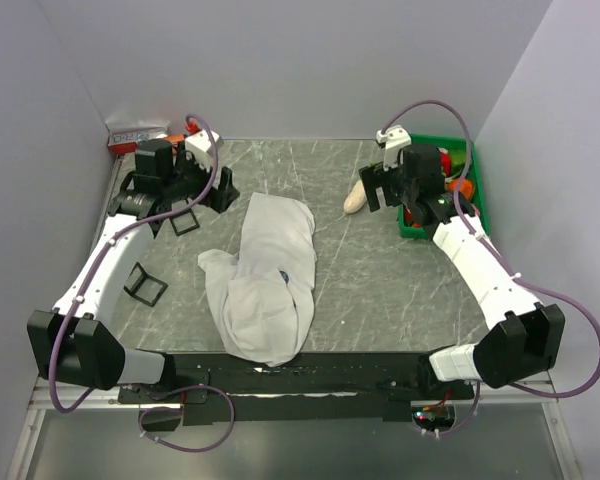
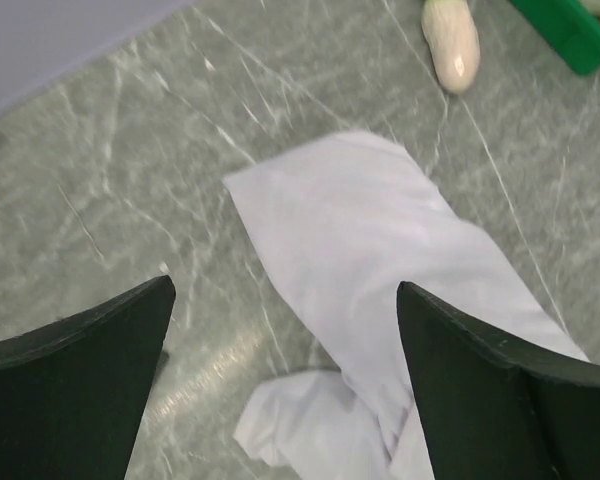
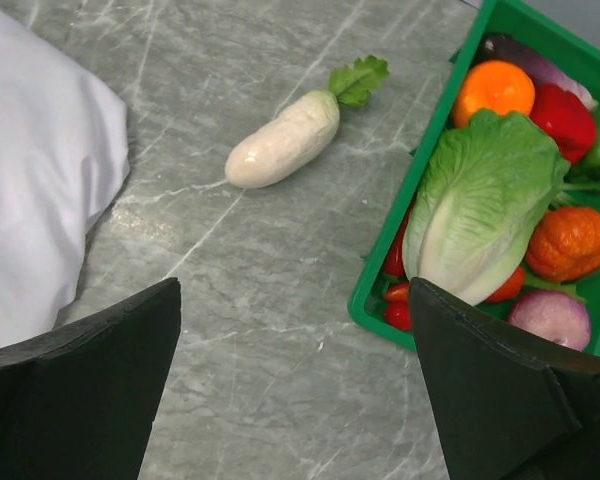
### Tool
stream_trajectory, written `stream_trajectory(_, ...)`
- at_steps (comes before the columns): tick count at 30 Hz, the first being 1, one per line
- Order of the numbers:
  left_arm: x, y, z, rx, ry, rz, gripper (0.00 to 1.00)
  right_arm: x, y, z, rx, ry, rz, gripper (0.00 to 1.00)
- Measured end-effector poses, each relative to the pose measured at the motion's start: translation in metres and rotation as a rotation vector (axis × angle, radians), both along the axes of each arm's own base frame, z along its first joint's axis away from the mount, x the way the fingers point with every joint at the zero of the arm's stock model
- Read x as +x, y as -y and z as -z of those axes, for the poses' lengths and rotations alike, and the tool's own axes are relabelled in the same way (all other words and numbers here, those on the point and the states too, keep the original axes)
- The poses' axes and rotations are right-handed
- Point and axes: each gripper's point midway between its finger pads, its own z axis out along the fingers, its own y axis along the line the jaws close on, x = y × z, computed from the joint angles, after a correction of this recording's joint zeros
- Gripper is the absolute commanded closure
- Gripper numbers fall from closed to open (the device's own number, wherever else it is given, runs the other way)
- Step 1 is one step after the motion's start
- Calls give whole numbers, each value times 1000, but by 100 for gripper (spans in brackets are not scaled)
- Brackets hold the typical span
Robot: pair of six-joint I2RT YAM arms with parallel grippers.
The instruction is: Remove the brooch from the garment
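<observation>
At mid-worktop [image 1: 380, 290] the garment [image 1: 265, 280] lies bunched into a long crumpled heap running from far to near, one sleeve flopped out on the left. The brooch [image 1: 284, 274] shows in the overhead view only as a tiny dark spot on the cloth, right of the heap's middle; neither wrist view catches it. The left gripper [image 2: 285, 295] hangs above the far-left corner, fingers wide apart and empty, looking down over the garment's far end. The right gripper [image 3: 295, 300] hangs above the far-right side, also wide apart and empty, over bare worktop between the garment's edge and the green crate [image 3: 420, 170], with a white radish [image 3: 285, 140] just ahead of it. Judgement: task not yet begun; the step in hand is the approach. The next move calls for one gripper to come down and pin the cloth close beside the brooch, while the other closes finely on the small disc itself, without gathering fabric.
</observation>
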Motion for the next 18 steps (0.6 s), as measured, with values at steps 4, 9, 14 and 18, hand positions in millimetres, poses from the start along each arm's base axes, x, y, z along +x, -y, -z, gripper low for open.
stream_trajectory(4,-24,-2,36,46,-98,38,11,8,-14,0,-21,0,-105,0)
stream_trajectory(9,-61,-6,92,123,-253,113,17,25,-43,24,-94,-31,-300,7)
stream_trajectory(14,-95,-13,144,171,-399,152,17,42,-89,71,-177,-101,-509,11)
stream_trajectory(18,-108,-16,170,190,-467,161,18,40,-116,119,-236,-199,-661,12)
